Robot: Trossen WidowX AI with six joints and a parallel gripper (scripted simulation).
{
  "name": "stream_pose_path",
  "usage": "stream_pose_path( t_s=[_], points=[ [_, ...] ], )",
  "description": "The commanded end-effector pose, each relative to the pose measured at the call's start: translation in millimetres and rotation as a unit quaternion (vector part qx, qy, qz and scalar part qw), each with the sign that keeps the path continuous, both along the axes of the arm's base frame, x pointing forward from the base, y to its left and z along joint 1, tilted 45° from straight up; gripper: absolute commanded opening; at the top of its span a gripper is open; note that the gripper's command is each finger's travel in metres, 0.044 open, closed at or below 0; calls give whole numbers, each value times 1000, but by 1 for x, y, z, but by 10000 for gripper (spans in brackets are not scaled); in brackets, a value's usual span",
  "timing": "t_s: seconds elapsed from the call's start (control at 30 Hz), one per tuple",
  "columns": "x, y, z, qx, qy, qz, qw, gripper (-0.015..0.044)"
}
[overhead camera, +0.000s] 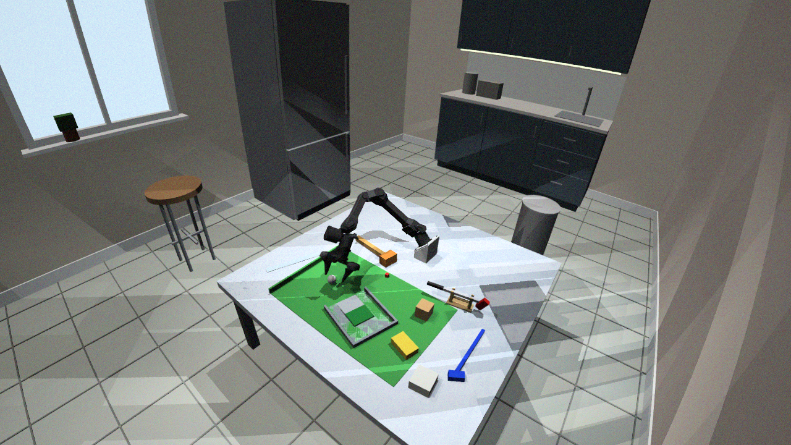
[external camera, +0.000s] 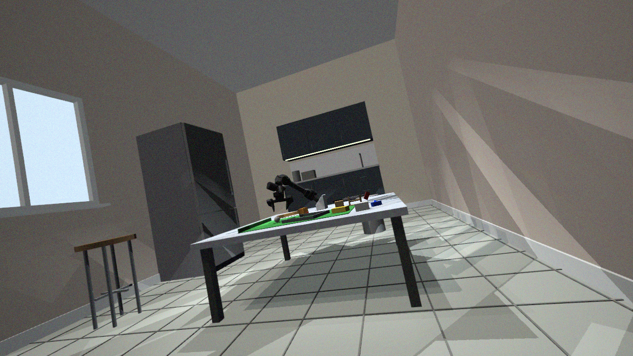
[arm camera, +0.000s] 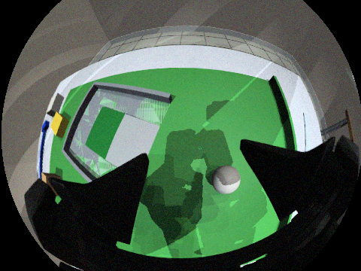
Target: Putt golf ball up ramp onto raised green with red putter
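Note:
The red putter (overhead camera: 482,303) (external camera: 366,195) rests on a small wooden stand (overhead camera: 458,304) right of the green mat, its black handle pointing left; the wrist view does not show it. The white golf ball (overhead camera: 332,280) (external camera: 277,218) (arm camera: 226,180) lies on the mat. The grey ramp (overhead camera: 345,304) (arm camera: 133,139) leads to the dark-green raised green (overhead camera: 359,315) (arm camera: 105,132), which has low grey walls around it. My gripper (external camera: 280,208) (arm camera: 195,151) is open and empty, pointing down above the mat near the ball, with a gap below its fingertips.
An orange mallet (overhead camera: 388,258) lies behind the mat. A small red ball (overhead camera: 387,275) is at its back edge. A tan block (overhead camera: 424,309) and yellow block (overhead camera: 404,345) sit on the mat. A white block (overhead camera: 422,381) and blue putter (overhead camera: 456,376) lie beyond it.

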State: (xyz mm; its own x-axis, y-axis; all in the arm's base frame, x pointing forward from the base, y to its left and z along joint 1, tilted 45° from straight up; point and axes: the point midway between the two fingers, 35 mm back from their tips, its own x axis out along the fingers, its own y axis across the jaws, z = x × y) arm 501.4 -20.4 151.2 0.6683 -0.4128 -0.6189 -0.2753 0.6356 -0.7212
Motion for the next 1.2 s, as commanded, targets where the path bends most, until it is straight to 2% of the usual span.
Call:
stream_pose_path(
  t_s=[0.0, 0.17, 0.4, 0.6, 0.8, 1.17],
  points=[
    [-15, 49, -48, -8, 81, 62, 995, 440],
    [-49, 114, -102, -28, 179, 147, 972, 440],
    [-121, 185, -168, -74, 313, 257, 911, 440],
    [-209, 225, -217, -140, 432, 345, 821, 440],
    [-292, 231, -247, -220, 531, 404, 712, 440],
    [-297, 218, -261, -230, 540, 408, 699, 440]
  ],
)
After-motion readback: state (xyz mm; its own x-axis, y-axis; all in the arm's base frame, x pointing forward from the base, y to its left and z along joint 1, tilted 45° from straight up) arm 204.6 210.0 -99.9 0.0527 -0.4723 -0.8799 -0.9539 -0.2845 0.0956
